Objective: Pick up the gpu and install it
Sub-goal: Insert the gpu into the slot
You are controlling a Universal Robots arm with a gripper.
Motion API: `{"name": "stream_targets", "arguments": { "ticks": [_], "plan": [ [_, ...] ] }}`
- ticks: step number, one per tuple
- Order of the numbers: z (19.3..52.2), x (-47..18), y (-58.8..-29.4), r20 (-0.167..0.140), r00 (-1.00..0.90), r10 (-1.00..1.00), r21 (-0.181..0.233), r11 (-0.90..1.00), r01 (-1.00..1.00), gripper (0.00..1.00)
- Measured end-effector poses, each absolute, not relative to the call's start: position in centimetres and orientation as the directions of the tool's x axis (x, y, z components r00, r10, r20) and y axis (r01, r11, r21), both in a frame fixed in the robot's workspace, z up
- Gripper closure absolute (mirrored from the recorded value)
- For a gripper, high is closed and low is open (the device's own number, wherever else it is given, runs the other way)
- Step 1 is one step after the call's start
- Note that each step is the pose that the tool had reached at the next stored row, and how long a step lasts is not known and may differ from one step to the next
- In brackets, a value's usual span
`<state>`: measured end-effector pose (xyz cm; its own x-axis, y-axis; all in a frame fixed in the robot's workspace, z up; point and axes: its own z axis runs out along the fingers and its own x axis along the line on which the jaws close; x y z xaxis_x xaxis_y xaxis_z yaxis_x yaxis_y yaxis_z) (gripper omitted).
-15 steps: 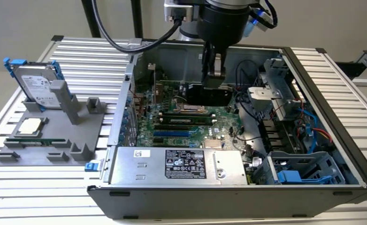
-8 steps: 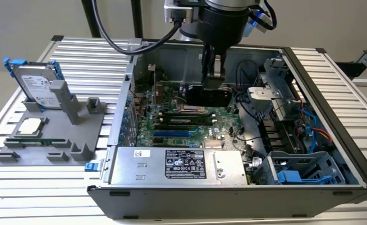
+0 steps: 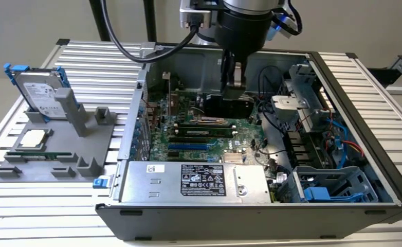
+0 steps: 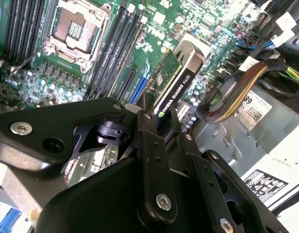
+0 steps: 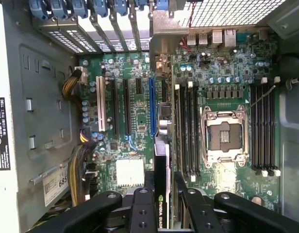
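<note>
At upper centre of the exterior view, my pincer (image 3: 233, 91) grips the thin black-faced green gpu (image 4: 173, 91) edge-on above the green motherboard (image 3: 187, 136).

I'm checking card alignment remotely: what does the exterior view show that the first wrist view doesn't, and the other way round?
Exterior view: the whole open case, the power supply, and a gray stand outside it with a hard drive.

First wrist view: looking down the gpu's edge, the blue slot beside it, the bare CPU socket, and the rear brackets.

Both: the gripper shut on the gpu above the motherboard.
</note>
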<state>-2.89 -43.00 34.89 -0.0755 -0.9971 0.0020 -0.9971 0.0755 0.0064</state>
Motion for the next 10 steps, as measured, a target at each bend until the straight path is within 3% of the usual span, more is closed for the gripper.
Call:
{"name": "stream_targets", "arguments": {
  "ticks": [10],
  "plan": [
    [34.49,-2.89,-43.00,0.002,-0.075,-0.997,0.006,0.075,-0.997,1.00]
  ]
}}
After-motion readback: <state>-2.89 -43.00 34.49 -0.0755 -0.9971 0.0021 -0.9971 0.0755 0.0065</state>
